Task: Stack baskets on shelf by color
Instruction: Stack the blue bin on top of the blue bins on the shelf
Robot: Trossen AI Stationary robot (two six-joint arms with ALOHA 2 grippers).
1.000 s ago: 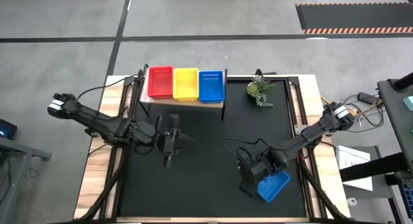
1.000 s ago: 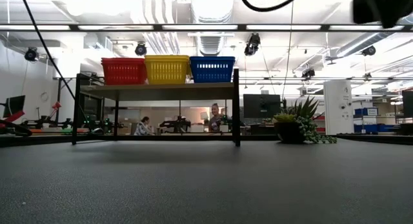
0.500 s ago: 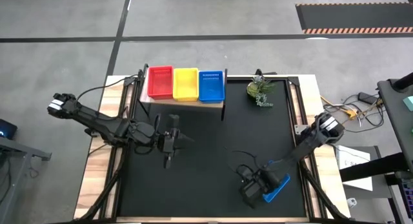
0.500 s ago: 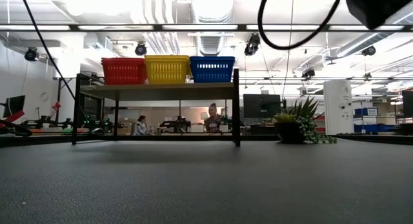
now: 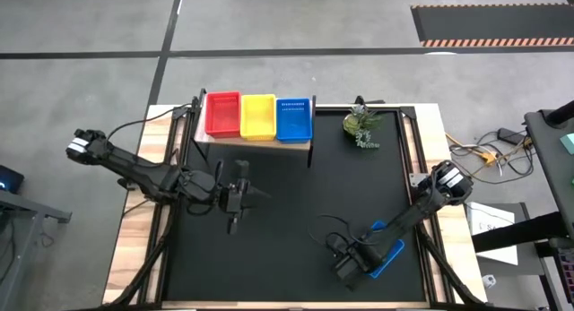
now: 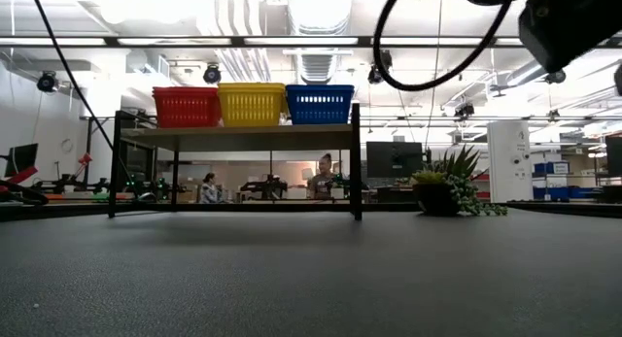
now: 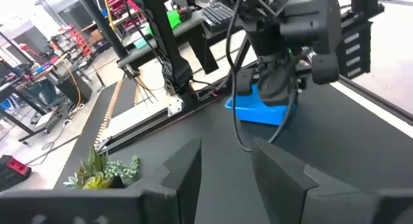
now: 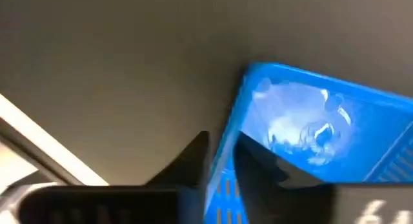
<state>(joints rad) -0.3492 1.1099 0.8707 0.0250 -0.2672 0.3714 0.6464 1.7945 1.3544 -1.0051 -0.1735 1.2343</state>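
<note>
A red basket (image 5: 222, 114), a yellow one (image 5: 257, 116) and a blue one (image 5: 293, 119) stand side by side on the shelf (image 6: 233, 136) at the table's far edge. Another blue basket (image 5: 389, 257) lies on the black table near its right front corner. My right gripper (image 5: 366, 262) points steeply down at this basket's left side and is shut on its wall. My left gripper (image 7: 226, 179) hovers open above the table's left middle, pointing toward the right arm, with nothing between its fingers. My right gripper has the blue basket's side wall (image 8: 222, 162), the one toward the table's left, between its fingers. One finger (image 8: 190, 159) is outside the basket and the other (image 8: 271, 169) inside. The fingers come from above, pointing steeply down. The basket sits on the table (image 7: 255, 113).
A small potted plant (image 5: 361, 125) stands at the far right, beside the shelf. Wooden strips and black rails (image 5: 420, 168) run along the table's sides. The table's black middle (image 5: 296, 212) lies bare between the two arms.
My right gripper has sunk toward the table and tipped over until it points steeply down, and it now stands on the blue basket's left wall near the front edge. The basket has stayed about where it was.
</note>
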